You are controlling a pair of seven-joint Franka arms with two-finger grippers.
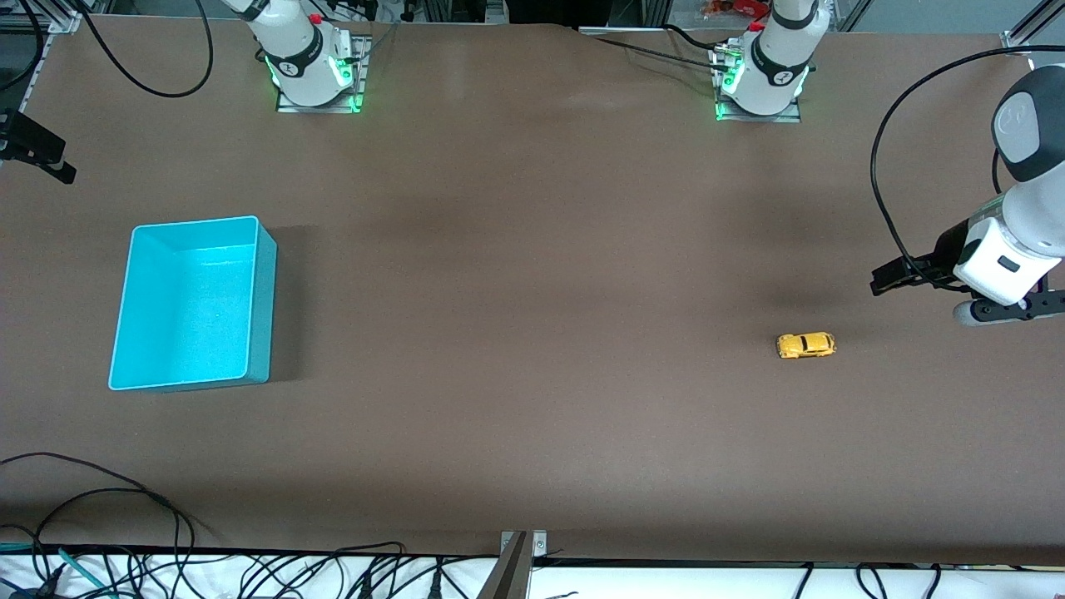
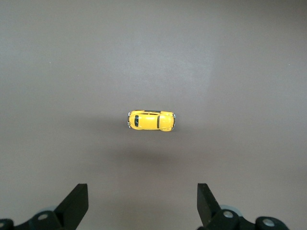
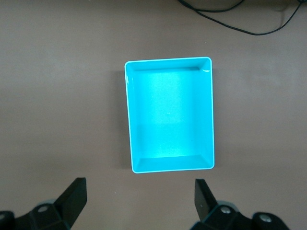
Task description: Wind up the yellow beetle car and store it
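Two arms are mounted at one brown, matte table (image 1: pixel 532 274), whose flat surface is seen in every view. Largest of the things on it is a turquoise bin (image 1: pixel 265 312), rectangular, open-topped and smooth-walled like plastic, with rounded corners and nothing inside; it is set toward the right arm's end of the table. The right gripper (image 3: pixel 140 201) is held high over this bin, its two dark, wedge-shaped fingers (image 3: pixel 74 196) spread wide and released, with nothing between them; the gripper itself is only partly seen at the left edge of the front view.

The left gripper (image 2: pixel 143 203) is held in the air over bare table near the left arm's end, well apart from the bin, and its dark fingers (image 2: pixel 76 201) are likewise spread and released, grasping nothing. Smallest is the yellow beetle car (image 1: pixel 805 345), a glossy, rounded toy with dark windows, resting on its wheels on the table, well apart from the bin toward the left arm's end and slightly nearer to the front camera than the bin's middle. In the left wrist view the car (image 2: pixel 152 120) is seen untouched.
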